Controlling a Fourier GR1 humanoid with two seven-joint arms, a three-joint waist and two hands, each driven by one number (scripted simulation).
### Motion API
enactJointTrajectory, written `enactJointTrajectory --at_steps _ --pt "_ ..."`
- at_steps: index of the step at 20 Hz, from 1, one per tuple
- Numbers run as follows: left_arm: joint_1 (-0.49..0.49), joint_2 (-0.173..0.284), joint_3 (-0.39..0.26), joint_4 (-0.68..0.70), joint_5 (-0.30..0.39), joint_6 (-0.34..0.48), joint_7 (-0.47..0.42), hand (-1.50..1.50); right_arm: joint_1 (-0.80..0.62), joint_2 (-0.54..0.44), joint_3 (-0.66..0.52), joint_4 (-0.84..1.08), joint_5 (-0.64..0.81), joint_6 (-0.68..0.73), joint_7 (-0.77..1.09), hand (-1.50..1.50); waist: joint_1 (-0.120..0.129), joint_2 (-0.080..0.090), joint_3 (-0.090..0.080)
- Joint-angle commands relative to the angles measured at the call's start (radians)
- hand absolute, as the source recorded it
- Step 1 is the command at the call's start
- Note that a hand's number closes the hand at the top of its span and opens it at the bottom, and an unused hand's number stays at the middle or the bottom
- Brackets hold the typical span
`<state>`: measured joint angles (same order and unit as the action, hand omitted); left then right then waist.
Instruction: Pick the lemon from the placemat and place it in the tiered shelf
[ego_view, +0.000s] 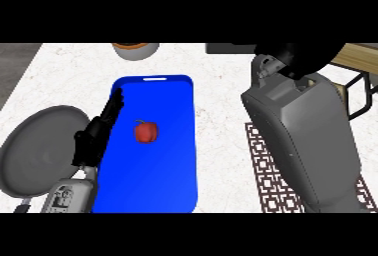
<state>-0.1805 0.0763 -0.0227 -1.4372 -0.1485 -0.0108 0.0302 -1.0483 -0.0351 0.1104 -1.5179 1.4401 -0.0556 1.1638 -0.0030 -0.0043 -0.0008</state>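
Observation:
No lemon shows anywhere in the head view. The patterned placemat (267, 175) lies at the lower right, mostly covered by my right forearm. That forearm rises steeply to the upper right, where my right hand (301, 54) is a dark shape beside the tiered shelf (359, 56), a wooden board on black wire legs. Whatever the hand may hold is hidden. My left hand (98, 133) rests with straight fingers along the left edge of a blue tray (168, 170) and holds nothing.
A red bell pepper (145, 131) sits in the middle of the blue tray. A grey round pan (40, 150) lies at the left, beside my left forearm. A grey cup with an orange rim (136, 49) stands at the back.

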Motion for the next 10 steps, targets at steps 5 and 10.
enactJointTrajectory --at_steps 5,10 --pt "0.009 -0.014 -0.016 0.002 -0.022 0.015 -0.003 0.0 -0.048 -0.047 -0.124 0.038 0.093 0.059 0.05 1.5 0.005 0.003 0.0" --pt "0.001 0.002 0.011 0.024 -0.006 0.001 -0.016 0.0 -0.046 -0.11 -0.19 -0.051 0.053 0.172 -0.022 1.5 -0.003 0.0 0.0"
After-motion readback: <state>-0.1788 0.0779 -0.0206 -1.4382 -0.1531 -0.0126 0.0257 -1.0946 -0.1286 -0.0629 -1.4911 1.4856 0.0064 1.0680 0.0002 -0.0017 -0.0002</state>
